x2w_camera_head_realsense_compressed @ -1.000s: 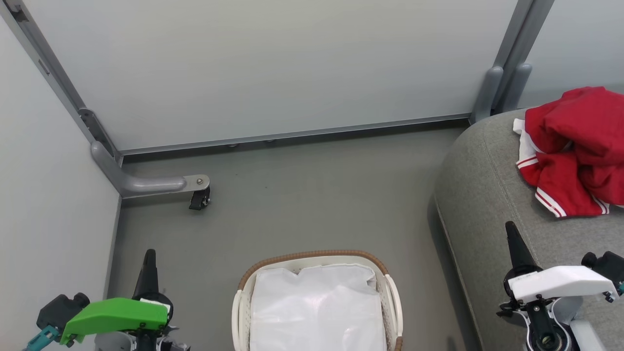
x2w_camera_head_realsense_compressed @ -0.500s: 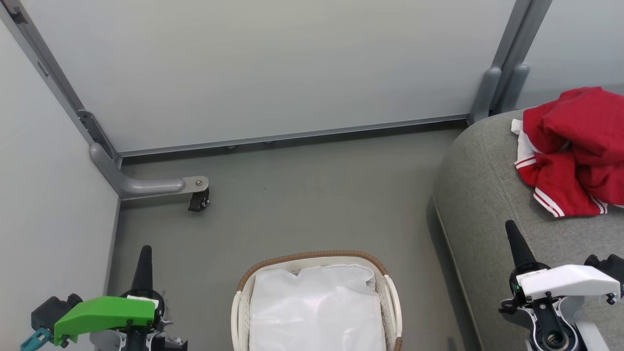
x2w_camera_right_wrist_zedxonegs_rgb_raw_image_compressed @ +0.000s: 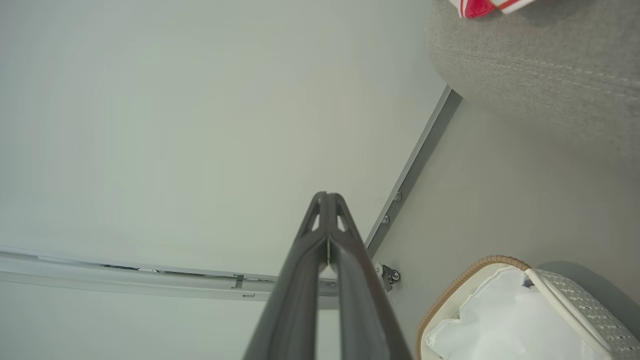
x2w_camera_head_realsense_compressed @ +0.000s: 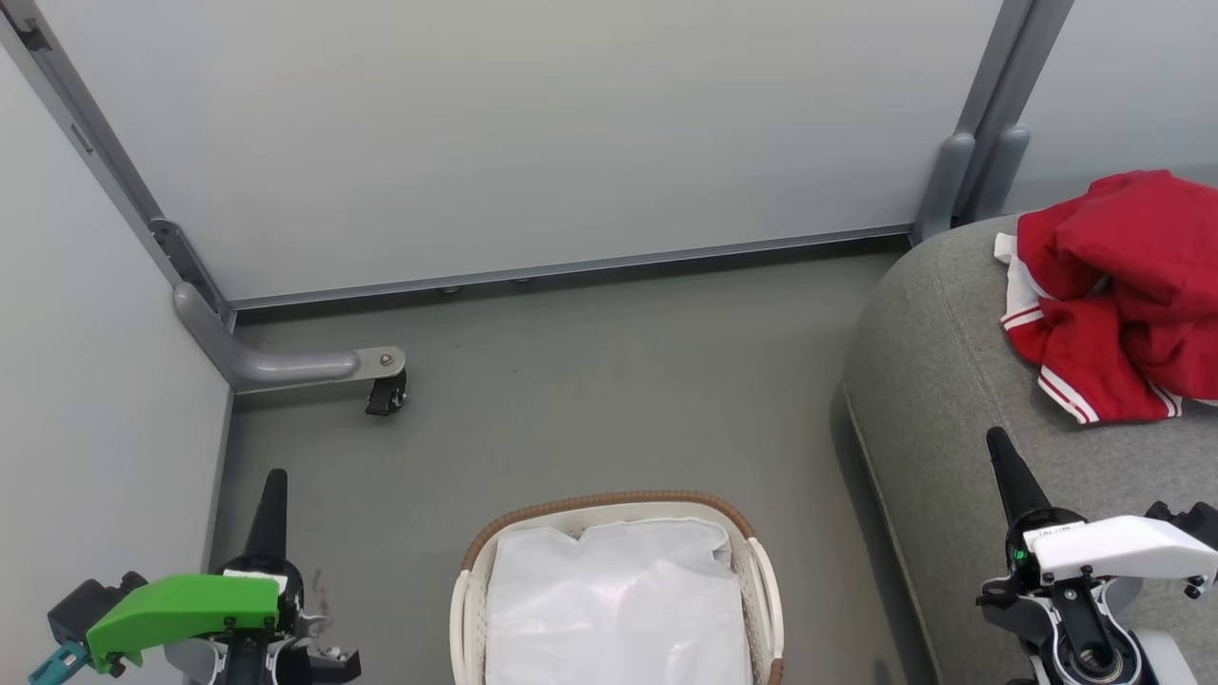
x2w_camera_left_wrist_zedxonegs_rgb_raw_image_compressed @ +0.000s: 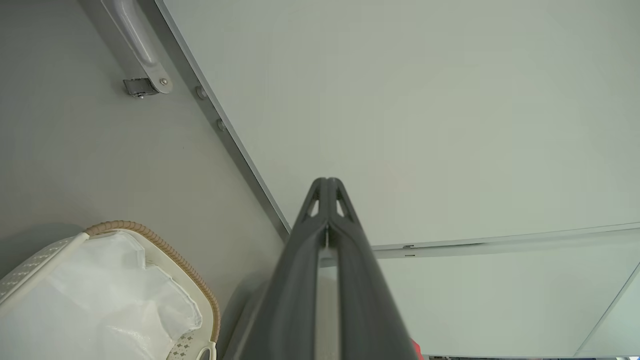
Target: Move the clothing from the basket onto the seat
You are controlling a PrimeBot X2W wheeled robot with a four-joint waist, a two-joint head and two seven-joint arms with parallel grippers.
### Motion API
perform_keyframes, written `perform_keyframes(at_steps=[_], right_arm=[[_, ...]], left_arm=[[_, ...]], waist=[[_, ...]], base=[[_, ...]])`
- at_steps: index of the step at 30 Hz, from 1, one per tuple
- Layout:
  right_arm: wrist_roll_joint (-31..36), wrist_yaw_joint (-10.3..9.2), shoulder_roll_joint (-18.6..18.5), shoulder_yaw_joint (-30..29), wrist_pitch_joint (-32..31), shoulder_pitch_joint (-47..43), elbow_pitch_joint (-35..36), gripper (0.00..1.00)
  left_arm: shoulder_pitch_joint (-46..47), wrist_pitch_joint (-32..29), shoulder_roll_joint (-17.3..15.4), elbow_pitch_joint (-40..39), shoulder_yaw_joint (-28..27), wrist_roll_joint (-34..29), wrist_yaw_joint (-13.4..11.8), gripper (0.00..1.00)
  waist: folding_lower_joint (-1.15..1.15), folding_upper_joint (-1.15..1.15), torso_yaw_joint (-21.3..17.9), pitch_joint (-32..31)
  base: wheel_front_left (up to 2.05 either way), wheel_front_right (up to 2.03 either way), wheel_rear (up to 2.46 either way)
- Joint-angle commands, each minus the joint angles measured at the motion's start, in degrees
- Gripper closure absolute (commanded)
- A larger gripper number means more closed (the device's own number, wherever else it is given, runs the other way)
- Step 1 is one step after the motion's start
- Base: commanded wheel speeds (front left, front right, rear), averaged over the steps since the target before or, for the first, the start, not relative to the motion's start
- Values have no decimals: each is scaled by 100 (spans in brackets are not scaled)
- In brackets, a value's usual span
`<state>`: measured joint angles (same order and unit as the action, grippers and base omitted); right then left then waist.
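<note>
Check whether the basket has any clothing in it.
Empty: the basket shows just its white liner; the red clothing lies on the seat.

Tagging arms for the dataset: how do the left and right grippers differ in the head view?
Cover: the left gripper wears a green cover, the right gripper a white cover.
Backdrop: the left gripper shows against the floor, left of the basket; the right gripper shows against the seat, below the clothing.
Shared: both have jaws shut, hold nothing, and point up the view.
</note>
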<state>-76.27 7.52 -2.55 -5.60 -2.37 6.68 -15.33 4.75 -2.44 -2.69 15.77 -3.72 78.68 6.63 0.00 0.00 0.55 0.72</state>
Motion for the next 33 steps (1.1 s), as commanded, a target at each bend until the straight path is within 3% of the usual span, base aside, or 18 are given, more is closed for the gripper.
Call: perform_keyframes(at_steps=[1, 33], right_arm=[[-149, -4, -36, -27, -42, -30, 57, 100], [-1493, -4, -48, -97, -400, -70, 134, 100]], left_arm=[[135, -35, -26, -53, -45, 131, 46, 100], [181, -392, -33, -173, -279, 1274, 97, 100]], waist=[[0, 0, -2, -2], [0, 0, -48, -48]], base=[[0, 0, 0], [0, 0, 0]])
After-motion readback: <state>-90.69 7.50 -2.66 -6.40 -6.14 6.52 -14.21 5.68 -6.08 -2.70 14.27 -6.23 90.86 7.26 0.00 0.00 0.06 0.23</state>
